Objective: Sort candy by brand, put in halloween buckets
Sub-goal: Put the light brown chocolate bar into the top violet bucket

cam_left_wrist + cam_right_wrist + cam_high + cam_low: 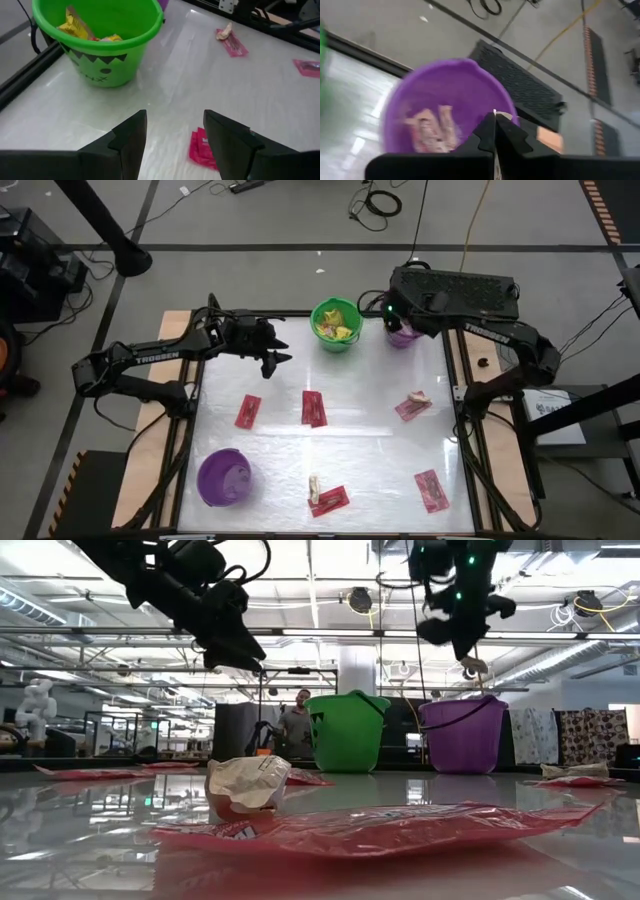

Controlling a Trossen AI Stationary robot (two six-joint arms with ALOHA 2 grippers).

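Mostly flat glossy red packets (314, 407)

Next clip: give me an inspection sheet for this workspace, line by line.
Surface: glossy white table, glare across the middle.
Job's things: green bucket holds yellow packets; purple bucket at the far edge holds tan pieces; second purple bucket at the near left; red packets and tan pieces lie loose.
Clutter: nothing seen.
Grippers: left gripper open, above the table left of the green bucket; right gripper shut on a tan piece, over the far purple bucket.
Cables: several on the floor.
Surroundings: person beyond the table.
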